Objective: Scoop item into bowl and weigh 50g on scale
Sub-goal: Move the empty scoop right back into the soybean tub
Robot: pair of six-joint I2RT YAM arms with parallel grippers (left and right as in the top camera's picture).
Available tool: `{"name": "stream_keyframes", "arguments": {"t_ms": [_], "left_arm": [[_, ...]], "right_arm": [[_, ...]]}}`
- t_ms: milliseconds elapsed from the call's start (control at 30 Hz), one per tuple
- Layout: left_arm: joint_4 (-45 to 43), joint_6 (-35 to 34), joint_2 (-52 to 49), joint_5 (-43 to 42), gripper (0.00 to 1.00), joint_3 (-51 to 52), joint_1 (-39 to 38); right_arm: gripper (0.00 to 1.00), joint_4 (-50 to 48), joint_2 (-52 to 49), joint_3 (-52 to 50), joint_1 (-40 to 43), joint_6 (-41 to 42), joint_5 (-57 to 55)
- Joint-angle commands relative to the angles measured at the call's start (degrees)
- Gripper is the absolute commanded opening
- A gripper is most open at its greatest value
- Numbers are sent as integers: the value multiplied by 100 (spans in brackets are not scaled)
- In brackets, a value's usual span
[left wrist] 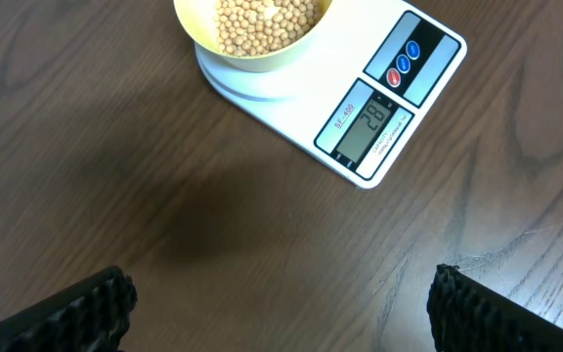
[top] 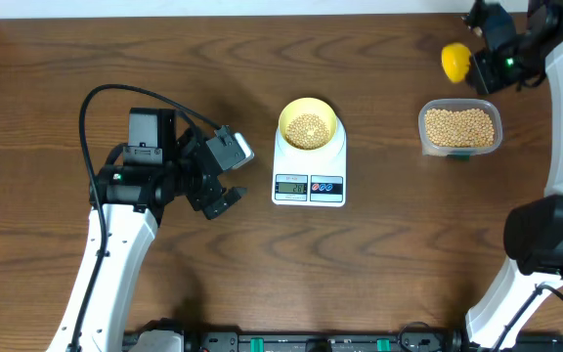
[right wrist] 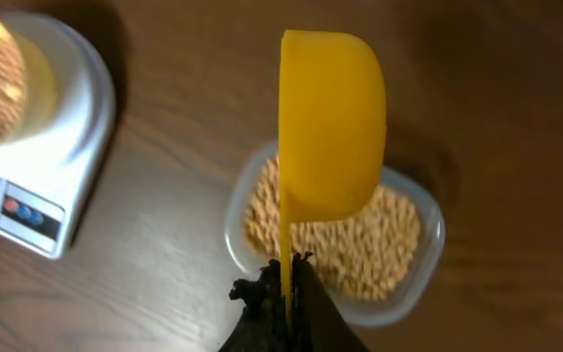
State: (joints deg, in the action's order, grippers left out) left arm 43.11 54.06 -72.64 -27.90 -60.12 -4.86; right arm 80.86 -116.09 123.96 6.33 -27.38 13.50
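The pale yellow bowl [top: 286, 119] stands on the white scale [top: 338, 158] at mid-table and holds a layer of tan beans [top: 308, 128]. The scale's display [left wrist: 367, 129] is lit. My left gripper [top: 225, 196] hovers open to the left of the scale, its fingers [left wrist: 86, 311] wide apart over bare wood. My right gripper [right wrist: 289, 284] is shut on the thin handle of a bright yellow scoop [right wrist: 330, 127], held above the clear tub [right wrist: 436, 235] of beans [right wrist: 360, 240]. The scoop [top: 454, 62] is at the far right back; I see only its outside, so its contents are hidden.
The clear tub [top: 424, 127] sits to the right of the scale with a gap of table between them. A black cable [top: 115, 93] loops over the left arm. The table's back edge runs close behind the scoop.
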Motion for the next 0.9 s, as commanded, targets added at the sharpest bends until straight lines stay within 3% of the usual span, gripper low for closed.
{"name": "stream_keyframes", "arguments": {"t_ms": [0,567,867], "left_arm": [[13,55,-35,35,98,50,24],[13,55,-35,35,98,50,24],[13,55,-35,35,98,50,24]], "right_arm": [[1,61,57,-404,0,79,-337],[1,-531,57,-1956,2,444,-459],[1,-817,57,-2026,2,855,-1086]]}}
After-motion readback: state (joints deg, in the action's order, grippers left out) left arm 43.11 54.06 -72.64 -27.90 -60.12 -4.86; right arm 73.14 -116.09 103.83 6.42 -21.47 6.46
